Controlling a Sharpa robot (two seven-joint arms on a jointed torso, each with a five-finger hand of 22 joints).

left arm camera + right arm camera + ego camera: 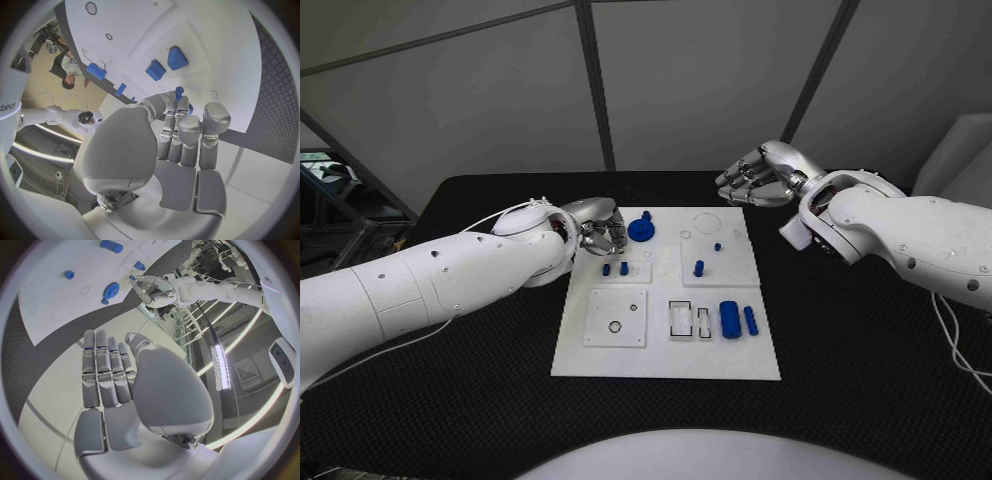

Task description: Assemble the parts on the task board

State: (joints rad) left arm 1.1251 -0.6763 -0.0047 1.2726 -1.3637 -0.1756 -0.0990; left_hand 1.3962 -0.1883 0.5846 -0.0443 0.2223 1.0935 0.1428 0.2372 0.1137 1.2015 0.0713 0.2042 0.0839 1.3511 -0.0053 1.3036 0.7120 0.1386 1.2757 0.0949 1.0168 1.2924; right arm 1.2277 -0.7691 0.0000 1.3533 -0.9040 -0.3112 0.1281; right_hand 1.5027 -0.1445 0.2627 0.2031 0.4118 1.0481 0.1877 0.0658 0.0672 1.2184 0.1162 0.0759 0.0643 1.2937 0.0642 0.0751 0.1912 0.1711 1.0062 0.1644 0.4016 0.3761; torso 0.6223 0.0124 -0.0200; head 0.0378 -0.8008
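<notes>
My left hand (599, 236) sits at the task board's (668, 360) left edge, fingers gathered around a small blue peg (179, 92) at the fingertips; I cannot tell if it is truly pinched. Round blue knob (640, 230) lies just beside this hand on the board. My right hand (754, 178) hovers beyond the board's far right corner, fingers straight, side by side, holding nothing. Blue cylinder (730, 318) sits near the board's front right, well apart from both hands.

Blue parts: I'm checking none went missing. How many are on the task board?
8. A disc and a small part just behind it by the left hand, two pegs just nearer, two small pegs mid-board, two cylinders near right. Another may hide at the left fingertips.
</notes>
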